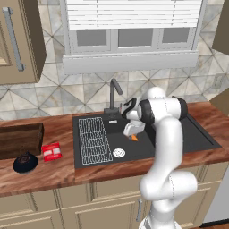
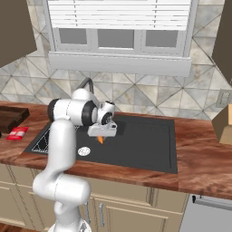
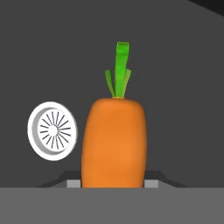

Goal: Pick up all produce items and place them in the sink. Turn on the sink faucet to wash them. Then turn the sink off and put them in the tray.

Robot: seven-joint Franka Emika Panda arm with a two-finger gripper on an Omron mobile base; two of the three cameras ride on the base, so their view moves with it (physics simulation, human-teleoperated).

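Observation:
My gripper [image 1: 133,135] hangs low over the middle of the black sink [image 1: 183,134], shut on the orange carrot [image 1: 134,138]. From the right base view the carrot [image 2: 100,139] pokes out below the gripper [image 2: 101,135], above the sink floor [image 2: 140,140]. In the hand view the carrot [image 3: 113,140] stands between the fingertips, green top pointing away, with the round drain [image 3: 51,130] to its left. The dark faucet [image 1: 112,96] rises at the sink's back edge, behind the hand. The brown wooden tray [image 1: 20,139] sits on the counter at far left.
A white wire rack [image 1: 94,138] covers the sink's left part, with the drain [image 1: 118,153] beside it. A red packet [image 1: 52,151] and a small black dish [image 1: 25,163] lie on the counter near the tray. A cardboard box [image 2: 224,124] stands at the right.

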